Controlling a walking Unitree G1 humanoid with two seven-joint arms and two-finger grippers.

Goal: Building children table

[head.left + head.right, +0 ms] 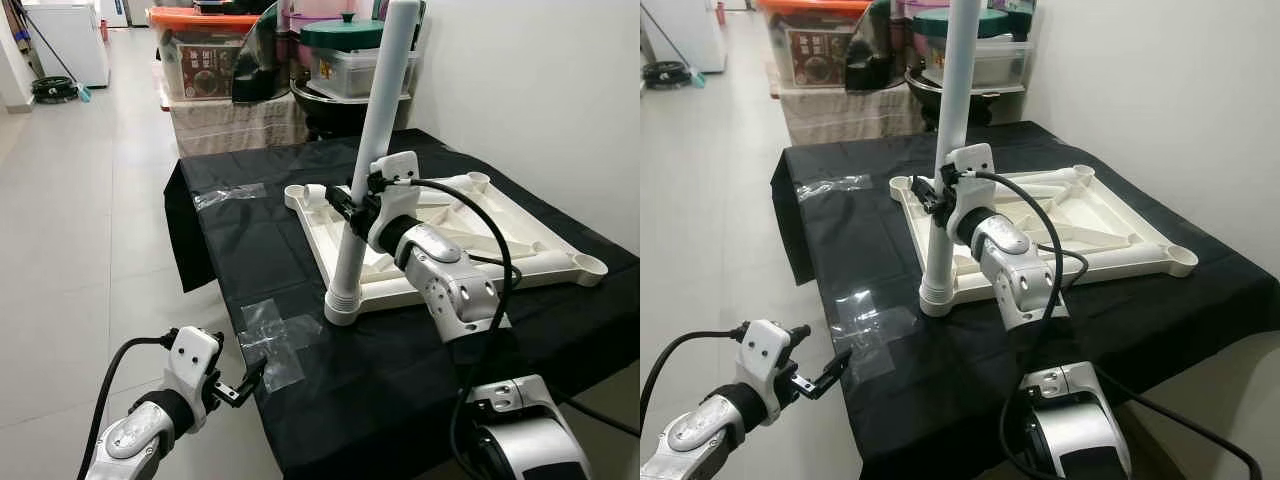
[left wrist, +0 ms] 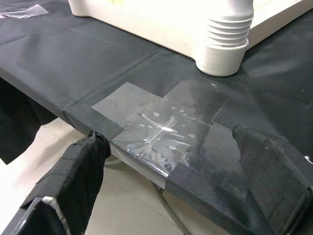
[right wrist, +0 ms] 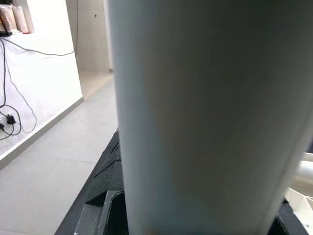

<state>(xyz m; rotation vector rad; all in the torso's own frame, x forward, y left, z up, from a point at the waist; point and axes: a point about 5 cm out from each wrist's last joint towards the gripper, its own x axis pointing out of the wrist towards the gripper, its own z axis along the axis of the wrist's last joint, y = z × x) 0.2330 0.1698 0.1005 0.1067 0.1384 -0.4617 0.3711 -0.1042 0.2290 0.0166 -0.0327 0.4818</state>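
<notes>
1. Left eye view: right gripper (image 1: 352,205) closed around the white table leg (image 1: 372,150), about mid-height of it. Leg standing almost upright, with a slight lean, its ribbed foot in the near corner socket of the upturned white tabletop (image 1: 440,235). Tabletop lying on the black cloth (image 1: 260,250), underside up. Risk here, as a judgement: if released before fully seated, likely to tip out of the socket, since the grip is far above the foot.

2. Right eye view: same hold on the leg. Left gripper (image 1: 825,380) low, beside the cloth's left edge, well apart from the tabletop, fingers a little apart and holding nothing. Possible trouble: sideways push on the leg could slide the whole tabletop on the cloth, with no other gripper bracing it.

3. Left wrist view: ribbed foot of the leg (image 2: 225,46) sitting at the tabletop corner; whether fully home in the socket, cannot tell. Clear tape patch (image 2: 166,127) on the cloth just in front of the tabletop, black fingers (image 2: 73,181) at the cloth's edge. Could snag the cloth and drag the tabletop if raised carelessly.

4. Right wrist view: leg very near the lens, clamped between the fingers. Twisting under this tight hold might jam the foot crooked.
</notes>
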